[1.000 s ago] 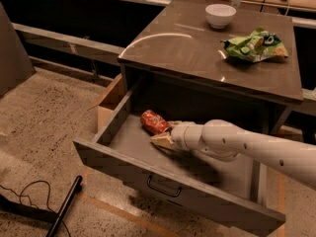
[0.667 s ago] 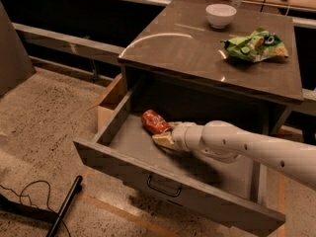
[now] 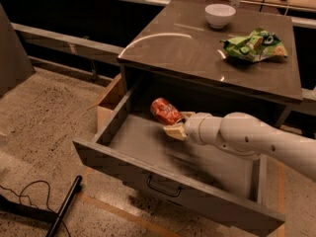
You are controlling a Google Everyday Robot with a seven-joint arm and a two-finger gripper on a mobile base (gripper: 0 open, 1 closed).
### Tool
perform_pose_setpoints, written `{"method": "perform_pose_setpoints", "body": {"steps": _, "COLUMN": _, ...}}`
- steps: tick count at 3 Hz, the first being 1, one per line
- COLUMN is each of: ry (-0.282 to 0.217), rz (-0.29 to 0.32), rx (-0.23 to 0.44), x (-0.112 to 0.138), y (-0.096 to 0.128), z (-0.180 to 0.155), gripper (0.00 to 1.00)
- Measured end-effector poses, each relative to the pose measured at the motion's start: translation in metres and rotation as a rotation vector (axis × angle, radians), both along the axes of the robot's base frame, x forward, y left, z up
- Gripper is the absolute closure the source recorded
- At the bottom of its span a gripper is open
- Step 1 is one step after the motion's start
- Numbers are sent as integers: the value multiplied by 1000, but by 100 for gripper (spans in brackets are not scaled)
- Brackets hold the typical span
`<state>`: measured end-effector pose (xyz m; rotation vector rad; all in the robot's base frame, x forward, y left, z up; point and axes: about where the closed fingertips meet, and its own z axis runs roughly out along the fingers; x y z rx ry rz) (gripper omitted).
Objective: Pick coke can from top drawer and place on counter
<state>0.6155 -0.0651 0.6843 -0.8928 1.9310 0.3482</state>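
One red coke can (image 3: 164, 110), dented and marked with white, is held up, tilted, inside the open top drawer (image 3: 148, 169), toward its back and under the counter's (image 3: 187, 53) front edge. The gripper (image 3: 178, 124) reaches in from the right, and its tan fingers are closed on the can's lower end. Up on the counter lie a green snack bag (image 3: 254, 46) and a white bowl (image 3: 220, 15).
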Motion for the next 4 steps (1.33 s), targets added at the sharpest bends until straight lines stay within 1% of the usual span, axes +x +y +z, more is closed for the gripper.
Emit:
{"method": "perform_pose_setpoints", "body": {"steps": 1, "ry": 7, "rz": 8, "rx": -34, "x": -12, "y": -17, "z": 40, "gripper": 100}}
{"method": "perform_pose_setpoints", "body": {"steps": 2, "ry": 12, "rz": 18, "rx": -67, "x": -16, "y": -40, "z": 96, "gripper": 100}}
{"method": "perform_pose_setpoints", "body": {"steps": 3, "ry": -1, "rz": 38, "rx": -98, "x": -12, "y": -59, "z": 147, "gripper": 100}}
{"method": "perform_pose_setpoints", "body": {"steps": 4, "ry": -27, "rz": 62, "rx": -135, "x": 7, "y": -70, "z": 184, "gripper": 100}}
